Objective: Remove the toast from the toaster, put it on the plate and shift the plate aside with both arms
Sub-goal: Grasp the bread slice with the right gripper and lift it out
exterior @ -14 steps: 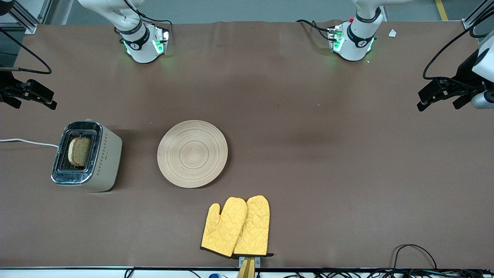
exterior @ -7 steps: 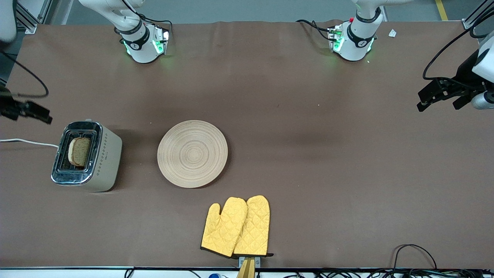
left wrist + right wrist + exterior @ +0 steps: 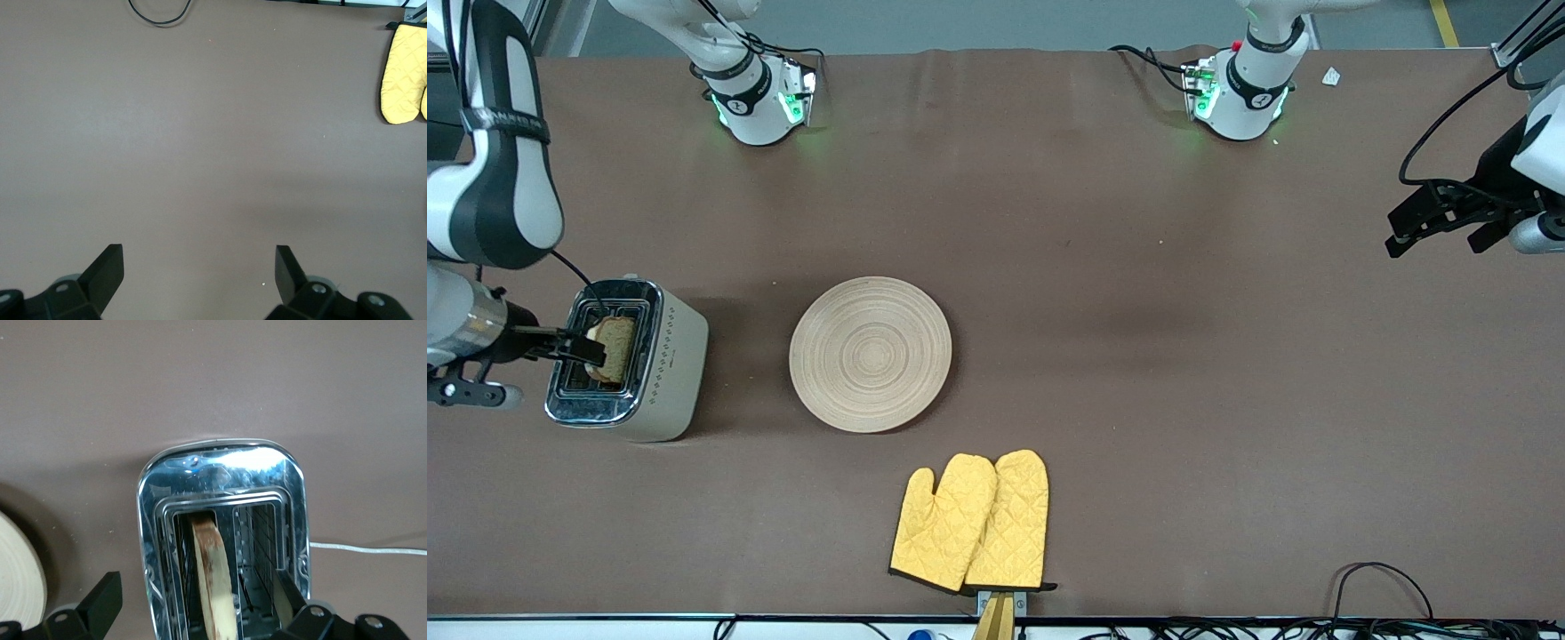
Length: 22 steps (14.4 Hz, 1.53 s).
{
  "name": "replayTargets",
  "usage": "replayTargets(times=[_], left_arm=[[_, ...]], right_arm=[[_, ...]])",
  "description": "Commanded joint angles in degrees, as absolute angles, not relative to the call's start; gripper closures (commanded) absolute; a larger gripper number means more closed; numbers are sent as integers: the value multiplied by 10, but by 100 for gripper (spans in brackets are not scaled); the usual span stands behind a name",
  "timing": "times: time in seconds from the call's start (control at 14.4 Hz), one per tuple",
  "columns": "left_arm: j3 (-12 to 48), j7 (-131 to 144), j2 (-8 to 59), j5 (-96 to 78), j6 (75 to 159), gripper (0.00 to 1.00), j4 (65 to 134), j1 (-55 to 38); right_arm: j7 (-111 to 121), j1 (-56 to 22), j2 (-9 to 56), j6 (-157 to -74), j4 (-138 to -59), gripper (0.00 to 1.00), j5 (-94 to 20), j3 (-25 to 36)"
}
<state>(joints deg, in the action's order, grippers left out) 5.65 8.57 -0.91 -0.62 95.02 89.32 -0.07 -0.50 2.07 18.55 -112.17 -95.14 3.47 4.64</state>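
Now right gripper [image 3: 574, 345] over toaster [image 3: 660, 373]

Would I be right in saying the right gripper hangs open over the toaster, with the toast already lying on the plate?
Not quite: the toast stands in the toaster, as the right wrist view shows, and the plate is bare. The right gripper does hang open over the toaster.

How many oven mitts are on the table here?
2. Both yellow oven mitts lie side by side, overlapping, nearer the front camera than the plate. More could be hidden beneath them.
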Motion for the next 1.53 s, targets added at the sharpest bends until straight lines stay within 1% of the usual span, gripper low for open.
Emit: replayTargets(times=[0.0, 0.56, 0.76, 0.83, 0.9, 1.32, 1.39, 1.46], left_arm=[[57, 91, -4, -3, 939, 0, 880, -2], [57, 89, -4, -3, 939, 0, 881, -3], [57, 89, -4, -3, 939, 0, 881, -4], [57, 88, -4, -3, 939, 0, 881, -3], [57, 86, -4, -3, 939, 0, 881, -3], [57, 85, -4, -3, 938, 0, 882, -1], [57, 85, -4, -3, 938, 0, 882, -2], [57, 85, -4, -3, 938, 0, 882, -1]], right_arm=[[-4, 27, 192, -1142, -967, 0, 42, 43], [-6, 37, 194, -1134, -978, 0, 42, 43], [-5, 36, 194, -1103, -978, 0, 42, 43], [3, 37, 193, -1099, -978, 65, 41, 41], [14, 30, 192, -1095, -983, 100, 42, 42], [16, 34, 193, -1098, -981, 100, 44, 42], [20, 30, 192, -1095, -965, 100, 49, 42], [45, 29, 192, -1089, -931, 100, 48, 41]])
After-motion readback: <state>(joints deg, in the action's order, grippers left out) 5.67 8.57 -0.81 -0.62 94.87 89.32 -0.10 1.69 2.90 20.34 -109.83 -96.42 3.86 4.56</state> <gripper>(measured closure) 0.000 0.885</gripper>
